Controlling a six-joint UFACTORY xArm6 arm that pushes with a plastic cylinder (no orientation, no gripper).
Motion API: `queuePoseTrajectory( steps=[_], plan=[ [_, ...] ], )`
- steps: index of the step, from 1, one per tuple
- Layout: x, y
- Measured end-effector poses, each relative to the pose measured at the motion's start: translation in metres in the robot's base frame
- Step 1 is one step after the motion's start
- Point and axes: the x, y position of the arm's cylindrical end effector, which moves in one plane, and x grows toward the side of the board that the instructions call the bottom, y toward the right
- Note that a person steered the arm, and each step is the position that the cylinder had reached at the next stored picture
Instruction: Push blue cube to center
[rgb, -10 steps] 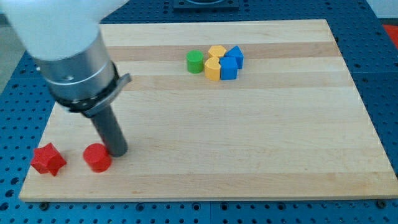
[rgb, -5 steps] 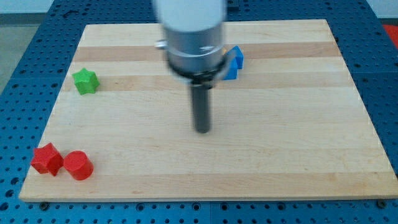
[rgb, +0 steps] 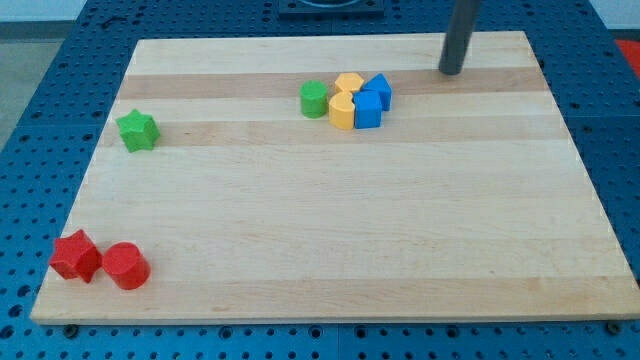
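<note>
Near the worktop's top-right, my tip, clawless, should round the blue cube and push downward.

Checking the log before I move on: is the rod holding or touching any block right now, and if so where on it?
Nothing is held. My tip stands on the bare board, apart from the blue cube, toward the view's upper right of it.

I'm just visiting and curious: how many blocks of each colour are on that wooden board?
Red: 2, a star-like block and a cylinder.
Green: 2, a star and a cylinder.
Yellow: 2.
Blue: 2.
Total: 8.
</note>
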Motion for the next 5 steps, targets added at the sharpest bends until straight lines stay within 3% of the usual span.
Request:
queuePoseTrajectory(
  steps=[1,3,5],
  plan=[
    [0.025,-0.044],
    [0.121,-0.115],
    [0.135,-0.129]
  ],
)
